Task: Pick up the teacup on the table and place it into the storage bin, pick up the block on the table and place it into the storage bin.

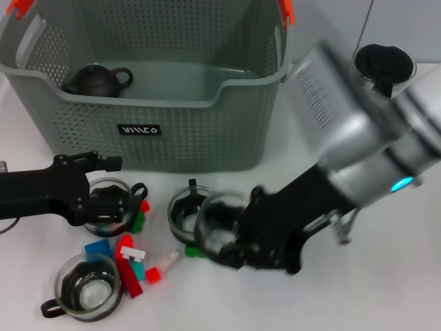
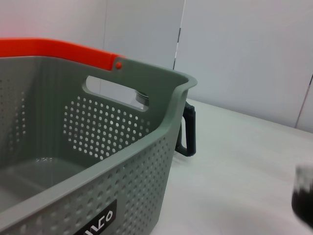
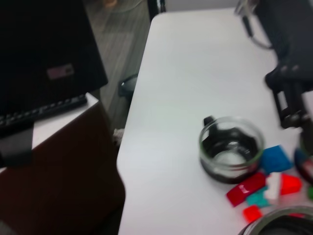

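The grey-green storage bin point(image 1: 207, 138) stands at the back with a dark teapot point(image 1: 98, 80) inside; its wall also fills the left wrist view point(image 2: 98, 147). My right gripper point(image 1: 231, 238), blurred, is shut on a glass teacup point(image 1: 219, 224) well above the table in front of the bin. A second teacup point(image 1: 185, 215) stands beside it. My left gripper point(image 1: 96, 192) hovers at the left above a third teacup point(image 1: 111, 205). Another teacup point(image 1: 86, 288) point(image 3: 230, 149) sits at the front left. Red, blue and green blocks point(image 1: 127, 265) point(image 3: 247, 188) lie among the cups.
A glass carafe with a black lid point(image 1: 382, 67) stands at the back right, beside the bin; its black handle point(image 2: 188, 129) shows behind the bin's corner. The table's front edge point(image 3: 129, 147) drops to the floor, with dark furniture point(image 3: 49, 122) beyond it.
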Controlling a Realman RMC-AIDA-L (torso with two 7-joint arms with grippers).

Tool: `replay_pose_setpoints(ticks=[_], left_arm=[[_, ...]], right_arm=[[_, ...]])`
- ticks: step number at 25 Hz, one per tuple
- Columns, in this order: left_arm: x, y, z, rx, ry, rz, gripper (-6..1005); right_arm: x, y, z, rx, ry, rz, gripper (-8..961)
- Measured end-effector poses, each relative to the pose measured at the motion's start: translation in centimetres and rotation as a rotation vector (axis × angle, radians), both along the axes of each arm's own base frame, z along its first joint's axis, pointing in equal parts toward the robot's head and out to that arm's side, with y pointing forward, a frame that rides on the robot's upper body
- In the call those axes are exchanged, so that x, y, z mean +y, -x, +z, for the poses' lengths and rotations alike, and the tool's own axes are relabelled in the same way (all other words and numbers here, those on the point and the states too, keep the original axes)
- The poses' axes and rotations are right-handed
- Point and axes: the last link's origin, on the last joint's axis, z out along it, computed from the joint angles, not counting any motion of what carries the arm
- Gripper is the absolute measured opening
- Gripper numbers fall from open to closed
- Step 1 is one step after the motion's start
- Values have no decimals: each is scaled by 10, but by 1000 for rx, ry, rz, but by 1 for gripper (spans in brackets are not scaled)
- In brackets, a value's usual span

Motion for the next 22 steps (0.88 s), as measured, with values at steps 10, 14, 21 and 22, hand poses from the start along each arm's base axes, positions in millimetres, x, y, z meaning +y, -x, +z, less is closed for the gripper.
replay_pose_setpoints(ticks=[10,14,21,22], left_arm=[[3,-2,0,-1,-4,-5,890],[5,-4,1,-5,-11,-13,890],[7,-7,1,-6,-7,-27,890],[7,-7,1,-6,-6,-28,890]], right_arm=[[28,37,59,133,-92,1,64],[44,65,67,209,-156,16,64],[88,102,46,303,-343,-39,64],[96,103,40,309,-371,-62,64]])
